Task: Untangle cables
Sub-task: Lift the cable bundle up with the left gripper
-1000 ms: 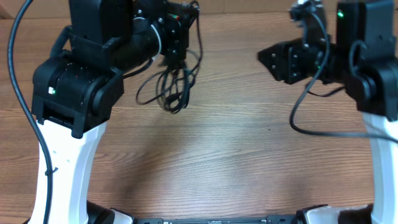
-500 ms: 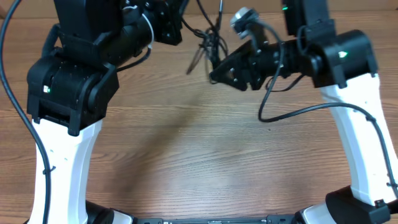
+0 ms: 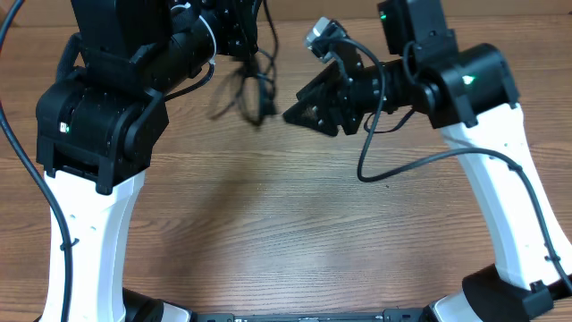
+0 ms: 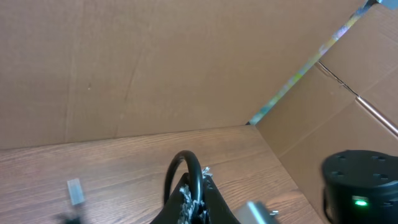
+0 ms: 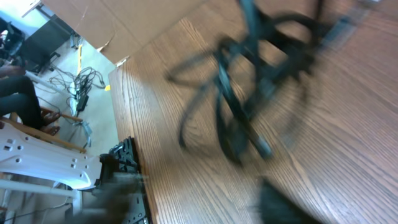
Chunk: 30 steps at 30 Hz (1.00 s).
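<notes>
Background of the work cell. A wood-grain table [image 3: 295,241] of mid-brown planks filled the overhead view, with a soft pale sheen across its centre. Behind it stood a plain brown cardboard wall [image 4: 124,62], which met a second, angled cardboard panel [image 4: 348,81] at a corner; a strip of pale, shiny tape [image 4: 298,74] ran along that seam. A small grey scrap [image 4: 74,191] lay on the tabletop near the wall. Beyond the table's edge, the right wrist view showed a grey floor [image 5: 102,109] with a loose heap of wires [image 5: 78,84].
</notes>
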### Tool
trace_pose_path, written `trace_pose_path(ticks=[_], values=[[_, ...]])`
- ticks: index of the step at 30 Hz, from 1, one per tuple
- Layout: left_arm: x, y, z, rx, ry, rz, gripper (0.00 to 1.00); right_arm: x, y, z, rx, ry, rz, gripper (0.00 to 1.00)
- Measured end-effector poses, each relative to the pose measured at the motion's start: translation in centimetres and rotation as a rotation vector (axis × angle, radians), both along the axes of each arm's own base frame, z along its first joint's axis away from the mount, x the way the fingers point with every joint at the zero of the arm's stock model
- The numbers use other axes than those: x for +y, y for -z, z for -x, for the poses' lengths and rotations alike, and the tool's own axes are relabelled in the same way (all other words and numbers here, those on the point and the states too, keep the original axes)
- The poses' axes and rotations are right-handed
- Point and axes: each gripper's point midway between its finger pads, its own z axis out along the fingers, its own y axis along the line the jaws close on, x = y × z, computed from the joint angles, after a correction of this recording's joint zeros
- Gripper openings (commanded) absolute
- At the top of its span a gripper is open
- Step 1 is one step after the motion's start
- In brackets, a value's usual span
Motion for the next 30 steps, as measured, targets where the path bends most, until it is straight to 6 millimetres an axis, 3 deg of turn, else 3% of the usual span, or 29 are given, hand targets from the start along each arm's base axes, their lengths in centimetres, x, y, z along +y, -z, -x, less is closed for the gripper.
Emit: trace_pose_path(ticks=[4, 5, 6, 7, 13, 17, 18, 20, 21, 22, 30], values=[[-0.1, 0.0, 0.1, 0.002, 0.008, 0.005, 0.04, 0.8, 0.5, -0.5, -0.007, -0.014, -0.001, 0.92], [-0.2, -0.1, 0.1, 0.004, 0.013, 0.009, 0.04, 0.9, 0.4, -0.6, -0.016, -0.015, -0.006, 0.79], [-0.3, -0.1, 0.2, 0.001, 0.019, 0.012, 0.04, 1.0, 0.3, -0.6, -0.024, -0.018, -0.009, 0.46], [-0.4, -0.3, 0.2, -0.001, 0.026, 0.019, 0.04, 1.1, 0.1, -0.8, -0.032, -0.017, -0.015, 0.06], [-0.8, -0.5, 0.4, -0.004, 0.05, 0.034, 0.04, 2.3, 1.1, -0.9, -0.015, -0.043, -0.008, 0.04], [0.3, 0.2, 0.1, 0.026, 0.028, 0.027, 0.04, 2.7, 2.1, -1.2, 0.008, -0.048, 0.004, 0.04], [0.6, 0.3, 0.0, 0.03, 0.022, 0.026, 0.04, 2.7, 2.1, -1.3, 0.007, -0.048, 0.004, 0.06], [1.2, 0.3, -0.2, 0.035, 0.012, 0.028, 0.04, 2.7, 2.1, -1.3, 0.009, -0.047, 0.004, 0.73], [1.4, 0.3, -0.3, 0.035, 0.01, 0.029, 0.04, 2.7, 2.2, -1.2, 0.014, -0.046, 0.004, 0.96], [1.5, 0.3, -0.3, 0.034, 0.011, 0.031, 0.04, 2.7, 2.2, -1.2, 0.014, -0.045, 0.005, 1.0], [0.7, -0.4, 0.2, 0.018, 0.07, 0.055, 0.04, 3.4, 1.4, -1.8, -0.044, -0.055, -0.022, 1.0]])
